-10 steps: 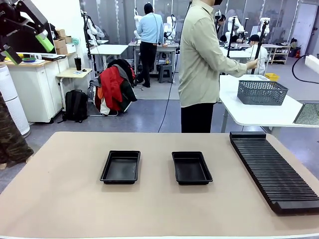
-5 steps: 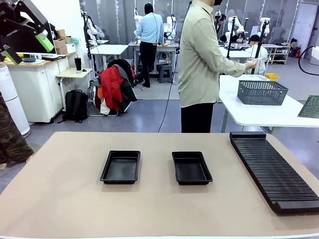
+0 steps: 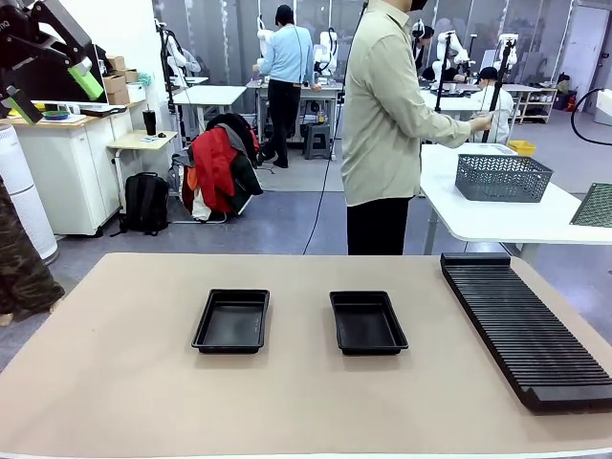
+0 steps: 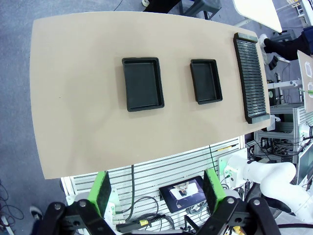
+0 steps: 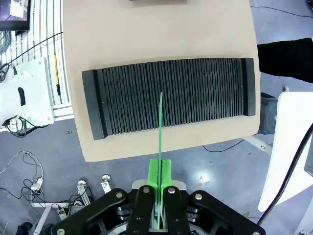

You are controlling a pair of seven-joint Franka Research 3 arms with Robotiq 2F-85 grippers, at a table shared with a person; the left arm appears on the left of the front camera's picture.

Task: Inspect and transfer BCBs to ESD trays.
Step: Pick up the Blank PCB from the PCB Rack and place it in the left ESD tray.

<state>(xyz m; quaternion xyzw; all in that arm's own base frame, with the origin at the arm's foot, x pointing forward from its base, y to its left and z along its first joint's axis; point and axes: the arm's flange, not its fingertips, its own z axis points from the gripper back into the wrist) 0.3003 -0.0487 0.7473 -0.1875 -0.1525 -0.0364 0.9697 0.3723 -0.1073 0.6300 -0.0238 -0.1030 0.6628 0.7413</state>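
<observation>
Two black ESD trays (image 3: 231, 321) (image 3: 367, 322) lie side by side mid-table, floors bare; from high above, the left wrist view shows them as tray (image 4: 143, 84) and tray (image 4: 206, 81). My left gripper (image 3: 53, 93) hangs high at the far left, open, with nothing between its green pads (image 4: 102, 188). My right gripper (image 5: 160, 178) is shut on a thin green BCB (image 5: 160, 132), seen edge-on above the rack. The same BCB (image 3: 595, 205) shows at the right edge of the front view, held well above the table.
A long black slotted rack (image 3: 526, 325) lies along the table's right side. A person (image 3: 387, 124) stands at the far edge, turned toward a side table with a grey mesh basket (image 3: 502, 177).
The BCB at the right edge of the front view has risen a little and shifted right. The left gripper, the trays and the person have not moved.
</observation>
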